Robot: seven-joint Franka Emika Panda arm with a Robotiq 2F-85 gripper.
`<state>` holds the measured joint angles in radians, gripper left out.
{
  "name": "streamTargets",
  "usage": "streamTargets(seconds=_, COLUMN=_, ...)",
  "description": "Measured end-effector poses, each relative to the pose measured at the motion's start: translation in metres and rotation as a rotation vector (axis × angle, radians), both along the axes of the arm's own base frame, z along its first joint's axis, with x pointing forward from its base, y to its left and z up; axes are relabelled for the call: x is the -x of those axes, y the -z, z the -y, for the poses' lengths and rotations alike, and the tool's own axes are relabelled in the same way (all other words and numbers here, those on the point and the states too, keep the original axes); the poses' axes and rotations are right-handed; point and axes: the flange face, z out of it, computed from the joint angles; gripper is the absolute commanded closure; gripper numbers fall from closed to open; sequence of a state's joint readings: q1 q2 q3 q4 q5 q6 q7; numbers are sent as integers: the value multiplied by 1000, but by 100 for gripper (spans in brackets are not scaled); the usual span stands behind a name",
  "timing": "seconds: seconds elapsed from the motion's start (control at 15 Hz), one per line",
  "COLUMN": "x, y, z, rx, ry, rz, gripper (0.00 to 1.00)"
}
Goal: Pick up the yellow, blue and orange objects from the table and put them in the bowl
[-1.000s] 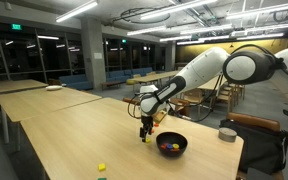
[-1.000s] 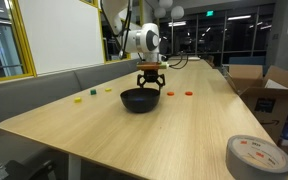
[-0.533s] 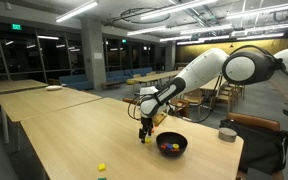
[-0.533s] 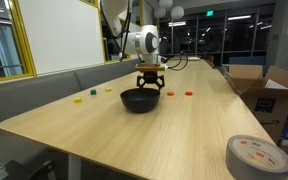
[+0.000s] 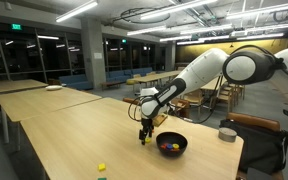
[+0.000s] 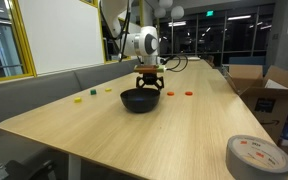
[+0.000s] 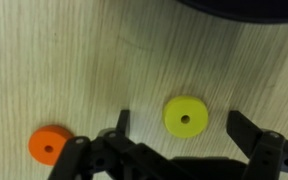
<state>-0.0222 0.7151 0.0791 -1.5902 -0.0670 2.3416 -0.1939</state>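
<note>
The black bowl (image 5: 171,144) sits on the pale wood table (image 5: 84,135) and holds a few small coloured pieces; it also shows in the other exterior view (image 6: 139,100). My gripper (image 5: 145,131) hangs low over the table right beside the bowl (image 6: 149,84). In the wrist view the gripper (image 7: 179,118) is open, with a yellow disc (image 7: 185,117) between its fingers. An orange disc (image 7: 50,145) lies to the left of it, and the bowl's rim (image 7: 246,8) is at the top. More loose pieces lie on the table: yellow (image 5: 101,167) (image 6: 79,98) and orange (image 6: 188,94).
A grey tape roll (image 6: 256,157) lies at the near table corner, with an open cardboard box (image 6: 269,90) beyond the edge. In the other exterior view the same roll stands to the right of the bowl. A white plate (image 5: 53,88) sits on a far table. Chairs stand behind the arm.
</note>
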Motion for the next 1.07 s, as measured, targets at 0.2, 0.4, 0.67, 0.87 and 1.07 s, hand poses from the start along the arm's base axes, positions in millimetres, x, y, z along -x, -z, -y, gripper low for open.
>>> streamTargets(seconds=0.2, x=3, y=-1, z=1, rx=1, ry=8, rz=3, gripper=0)
streamTargets(seconds=0.4, x=5, y=-6, z=1, rx=3, ry=14, rz=8, gripper=0)
streamTargets(seconds=0.67, x=8, y=-12, z=-1, rx=5, ry=14, rz=10, gripper=25)
streamTargets(seconds=0.87, x=10, y=-12, z=-2, rx=7, ry=11, rz=8, gripper=42)
streamTargets(seconds=1.07, x=11, y=-11, z=-4, rx=7, ry=9, rz=6, gripper=65)
